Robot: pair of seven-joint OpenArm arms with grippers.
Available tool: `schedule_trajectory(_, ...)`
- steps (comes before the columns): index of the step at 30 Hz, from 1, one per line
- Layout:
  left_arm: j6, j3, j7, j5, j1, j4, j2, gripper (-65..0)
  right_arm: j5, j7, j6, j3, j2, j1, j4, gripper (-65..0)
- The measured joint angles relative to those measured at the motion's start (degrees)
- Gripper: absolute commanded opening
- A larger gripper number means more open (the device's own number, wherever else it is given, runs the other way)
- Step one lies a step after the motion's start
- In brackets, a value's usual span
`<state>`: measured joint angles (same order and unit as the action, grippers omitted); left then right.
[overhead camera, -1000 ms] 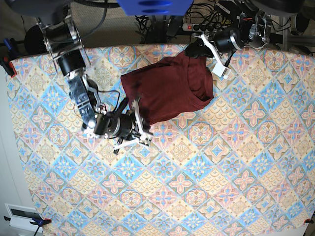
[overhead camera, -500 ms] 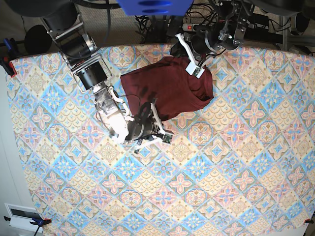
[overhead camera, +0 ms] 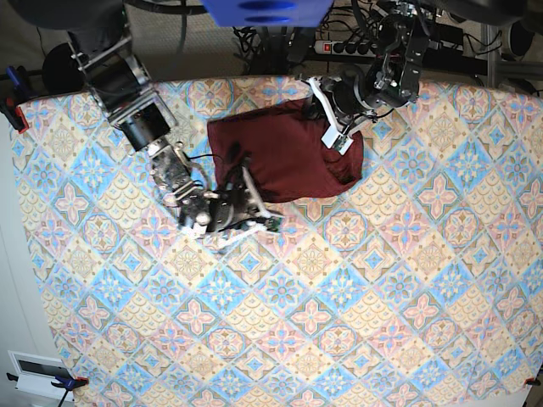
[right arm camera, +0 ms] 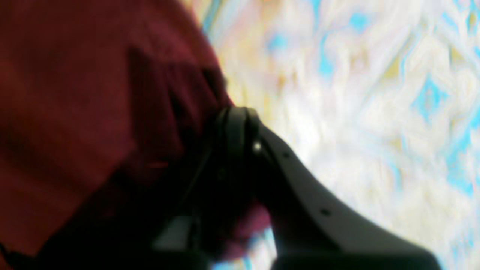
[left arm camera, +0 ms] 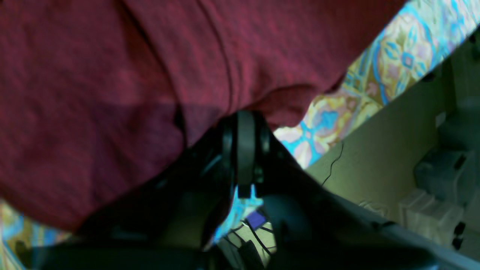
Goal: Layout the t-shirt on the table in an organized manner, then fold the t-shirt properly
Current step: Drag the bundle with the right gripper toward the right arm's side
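Right gripper closed since several seconds ago, now pinching the near hem of the t-shirt, its arm swung back beneath that edge, left gripper drawn inward over the far edge, cloth bunched more compactly between both claws

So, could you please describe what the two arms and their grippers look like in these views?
Both arms are built of black and silver-grey segments with thin black cables running along them. The right gripper has white finger pieces on a dark body; the left gripper likewise carries white fingers beyond a black cylindrical wrist. In the wrist views, each gripper's fingers look matte black and curved, with small screw holes.
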<state>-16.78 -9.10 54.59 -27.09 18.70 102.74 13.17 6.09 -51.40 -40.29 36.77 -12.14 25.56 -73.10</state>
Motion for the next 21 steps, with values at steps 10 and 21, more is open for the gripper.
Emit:
schedule_trajectory(10,-1.2,-0.3,-0.2,-2.1,-6.7,-6.1,-0.5,-64.8,-0.3,-2.7,0.4,-0.6,-7.1,-6.2,-9.2,-64.5)
schedule_trajectory(21,-0.4,-6.3,-0.5,-0.3,-20.4,-15.2,-0.4,-64.8,-1.2,-4.0,1.2,-1.0,-12.1,-13.3,-18.1,-64.6)
